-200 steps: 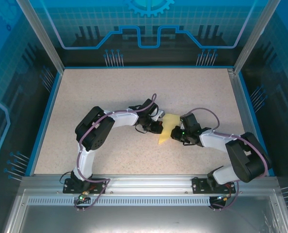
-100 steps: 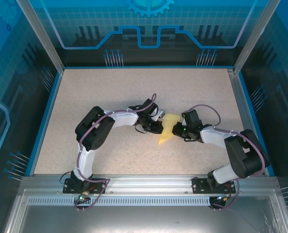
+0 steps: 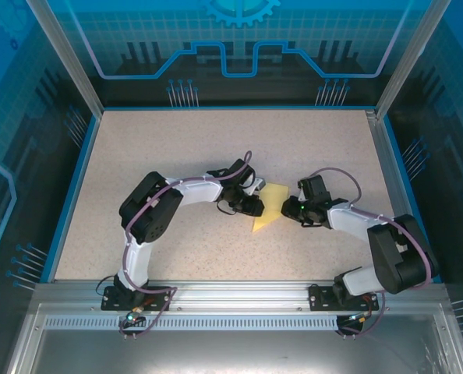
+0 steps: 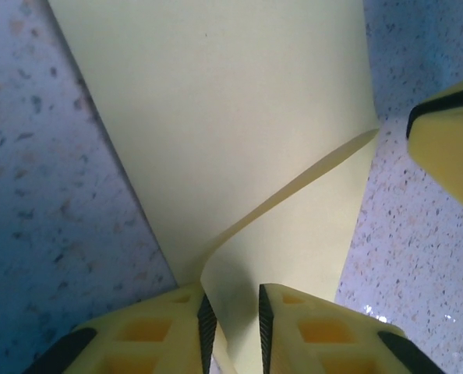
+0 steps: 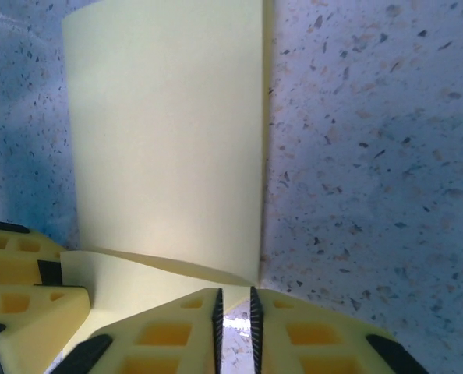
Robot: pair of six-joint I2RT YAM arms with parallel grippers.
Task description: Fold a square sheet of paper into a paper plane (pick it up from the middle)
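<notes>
1. Closest to the bases, the right gripper (image 3: pixel 295 210), a black wrist with yellow two-finger jaws, sits further right than a second ago. It has backed off and is now just beside the right edge of the sheet.
2. Its jaws have eased from closed to a narrow slit. In the right wrist view, bare surface shows through that slit. The creased corner of the paper ends just in front of the fingertips, so this gripper holds nothing.
3. The left gripper (image 3: pixel 251 205), of the same yellow-fingered make, stays at the sheet's left edge, and its jaws have also parted a little. In the left wrist view a lifted flap curls down into the gap, which looks wider than the paper. I judge the flap released, though it may still touch one pad.
4. Between the two grippers, the thin pale yellow square sheet of paper (image 3: pixel 269 209) lies on the speckled beige table (image 3: pixel 177 148). It is folded to a smaller pointed shape with its tip toward the bases, and it has shifted slightly to the left.
5. Both pinches loosen together, so a crease-pressing step looks finished. The flap springs up, which suggests a soft fold. The plane is far from done, and the next fold probably calls for a fresh grasp.
</notes>
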